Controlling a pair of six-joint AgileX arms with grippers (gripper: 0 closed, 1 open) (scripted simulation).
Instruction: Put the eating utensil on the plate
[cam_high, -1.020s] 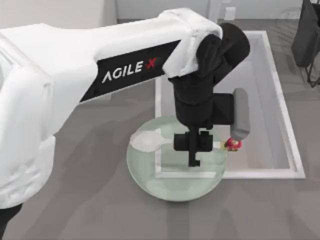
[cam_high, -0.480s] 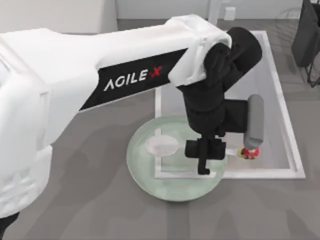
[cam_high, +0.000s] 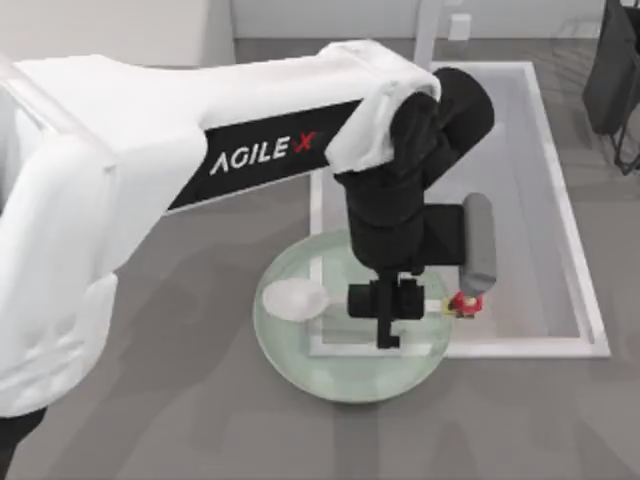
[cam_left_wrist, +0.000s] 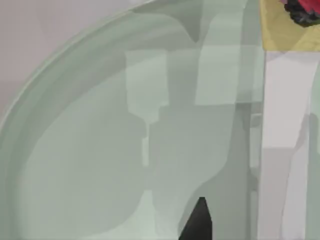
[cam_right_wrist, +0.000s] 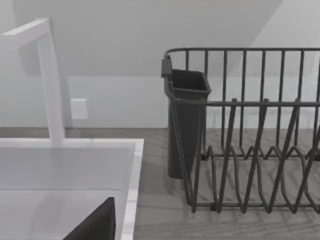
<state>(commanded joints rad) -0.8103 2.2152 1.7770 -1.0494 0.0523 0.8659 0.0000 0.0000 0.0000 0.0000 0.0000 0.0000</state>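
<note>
Left arm (cam_high: 200, 170) reaches across the table from the left. The plate (cam_high: 300, 360) overlaps the sink's (cam_high: 560, 300) corner. Left gripper (cam_high: 387, 318) hangs over the plate, fingers closed on the spoon (cam_high: 295, 297) handle. Right wrist view shows a dish rack (cam_right_wrist: 250, 150).

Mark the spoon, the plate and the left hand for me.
spoon (cam_high: 292, 297), top view, on its white oval bowl.
plate (cam_high: 345, 385), top view, on its bare pale green near rim.
left hand (cam_high: 387, 322), top view, midway between the black fingertips, above the spoon's handle.
</note>
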